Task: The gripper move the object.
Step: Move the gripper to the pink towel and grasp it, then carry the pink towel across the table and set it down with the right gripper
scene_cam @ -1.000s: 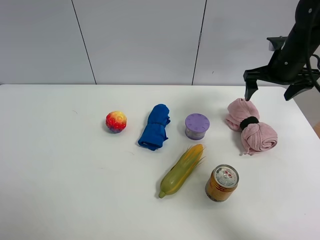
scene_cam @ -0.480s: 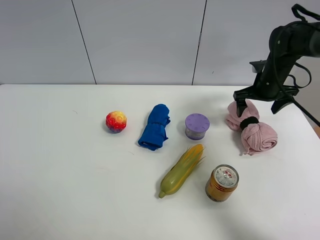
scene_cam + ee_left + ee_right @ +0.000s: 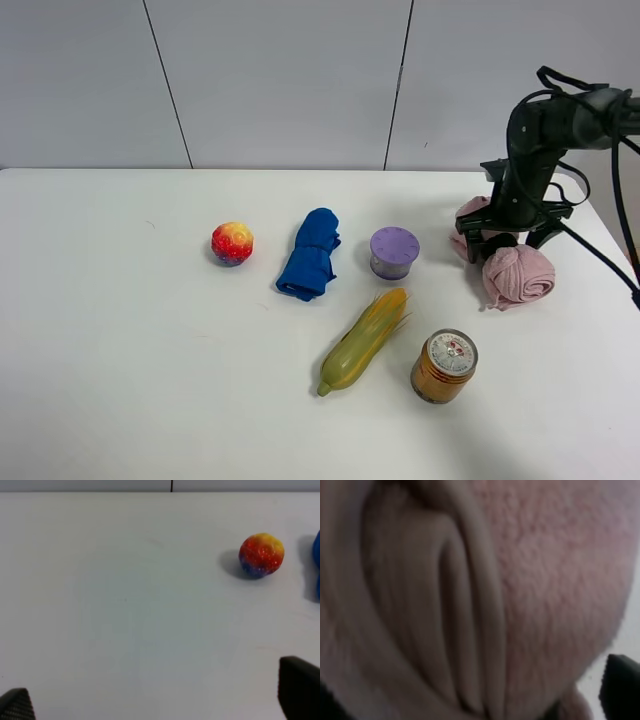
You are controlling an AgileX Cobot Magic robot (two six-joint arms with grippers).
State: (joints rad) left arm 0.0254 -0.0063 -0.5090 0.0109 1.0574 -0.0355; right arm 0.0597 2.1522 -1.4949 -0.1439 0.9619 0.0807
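The pale pink rolled towel (image 3: 520, 275), cinched by a black band, lies at the right of the white table. My right gripper (image 3: 503, 238) is down on the towel's middle and hides the band, with one dark finger on each side of the roll. In the right wrist view the towel (image 3: 470, 580) fills the picture, and the fingertips (image 3: 622, 687) stand wide apart at the picture's corners, so the jaws are open around it. My left gripper (image 3: 157, 700) is open and empty above bare table, out of the high view.
A purple lidded pot (image 3: 394, 251) stands just left of the towel. An orange tin can (image 3: 444, 366) and a corn cob (image 3: 363, 340) lie in front. A blue folded cloth (image 3: 310, 253) and a red-yellow ball (image 3: 232, 243) lie further left. The ball also shows in the left wrist view (image 3: 261, 555).
My right gripper has come down from above and behind the towel onto its banded middle. The towel and the other things have not moved.
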